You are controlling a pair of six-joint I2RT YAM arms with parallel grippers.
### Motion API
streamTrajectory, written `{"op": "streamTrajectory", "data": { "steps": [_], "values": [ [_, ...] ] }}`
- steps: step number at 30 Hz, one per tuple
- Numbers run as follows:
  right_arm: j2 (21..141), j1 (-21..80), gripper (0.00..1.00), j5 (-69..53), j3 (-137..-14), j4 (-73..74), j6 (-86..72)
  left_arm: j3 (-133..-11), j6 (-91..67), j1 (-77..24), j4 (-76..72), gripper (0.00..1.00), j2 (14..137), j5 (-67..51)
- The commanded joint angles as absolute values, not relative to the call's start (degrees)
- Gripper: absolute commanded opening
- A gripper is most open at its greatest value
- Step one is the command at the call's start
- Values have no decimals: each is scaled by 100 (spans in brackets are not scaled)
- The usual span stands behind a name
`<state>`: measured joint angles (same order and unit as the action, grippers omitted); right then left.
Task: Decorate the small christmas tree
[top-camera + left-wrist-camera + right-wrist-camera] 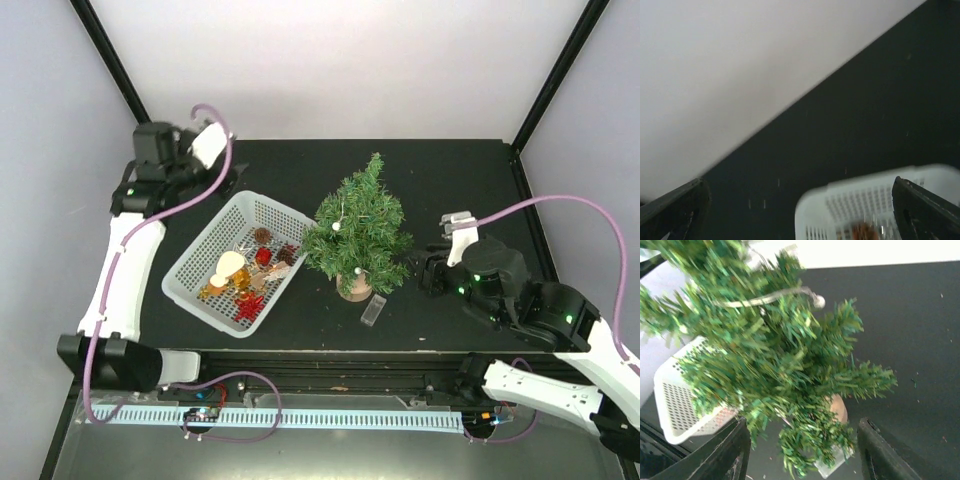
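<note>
The small christmas tree (358, 228) stands upright on its round wooden base (353, 288) mid-table, a white bead string (336, 226) on its branches. It fills the right wrist view (775, 355), base (838, 407) behind the branches. My right gripper (432, 268) is open and empty just right of the tree; its fingers (732, 450) point toward the branches without touching. My left gripper (222, 183) is open and empty at the far left, above the back corner of the white basket (215, 292), which shows blurred in the left wrist view (815, 215).
The basket holds several ornaments: a pinecone (262, 234), a gold bell (228, 268) and red pieces (250, 300). A small clear plastic piece (373, 310) lies in front of the tree base. Black frame posts stand at the back corners.
</note>
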<state>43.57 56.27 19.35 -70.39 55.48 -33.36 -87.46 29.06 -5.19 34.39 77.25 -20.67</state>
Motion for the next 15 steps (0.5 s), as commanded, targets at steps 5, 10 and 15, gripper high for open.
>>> {"op": "streamTrajectory", "data": {
  "steps": [5,10,15],
  "values": [
    [4006,5664,59,2230,-6443,5270,-3233,-6037,2433,882,3137,99,5687,-2698],
    [3878,5668,60,2545,-6443,5160,-3251,-5600,2595,901,3340,99,5516,-2851],
    [3663,5669,60,2470,-6134,5008,-3339,-5327,2177,905,2787,99,5587,-2509]
  ]
}}
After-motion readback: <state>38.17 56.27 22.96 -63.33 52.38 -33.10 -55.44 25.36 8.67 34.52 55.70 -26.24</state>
